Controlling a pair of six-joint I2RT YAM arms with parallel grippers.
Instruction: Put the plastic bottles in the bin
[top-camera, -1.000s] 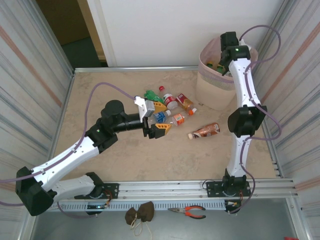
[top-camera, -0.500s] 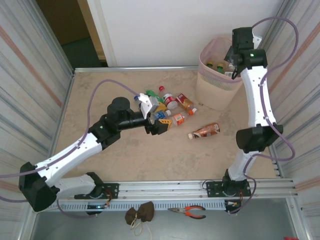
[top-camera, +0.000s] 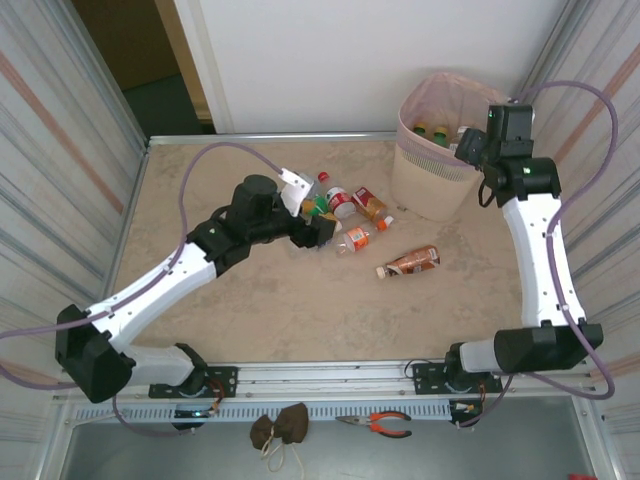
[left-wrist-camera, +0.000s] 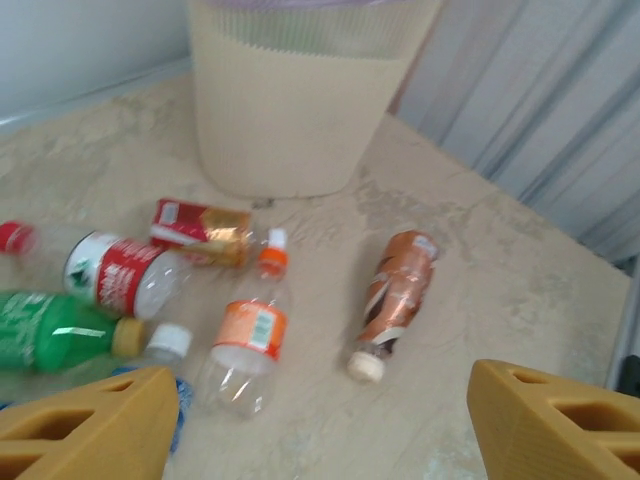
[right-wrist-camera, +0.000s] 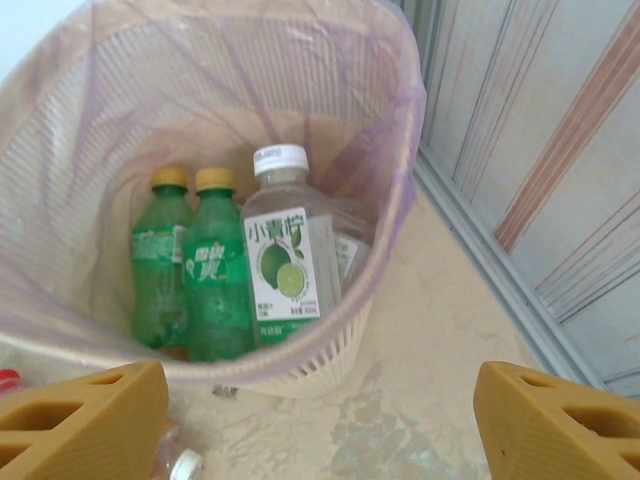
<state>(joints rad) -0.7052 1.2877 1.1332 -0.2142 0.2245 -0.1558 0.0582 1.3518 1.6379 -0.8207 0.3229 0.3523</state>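
My left gripper (left-wrist-camera: 320, 435) hung wide open and empty over the loose plastic bottles (left-wrist-camera: 247, 340) lying on the table (left-wrist-camera: 480, 290). My right gripper (right-wrist-camera: 320, 425) gaped just as wide, empty, above the bin (right-wrist-camera: 395, 190), where three more stood upright.

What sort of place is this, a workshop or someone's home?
Probably a robot test booth, not a home: a table boxed in by corrugated walls, a left arm and a right arm bolted to a rail, pliers nearby.

The clear bottle (right-wrist-camera: 288, 262) in the bin (right-wrist-camera: 100, 130) reads 小青柠.
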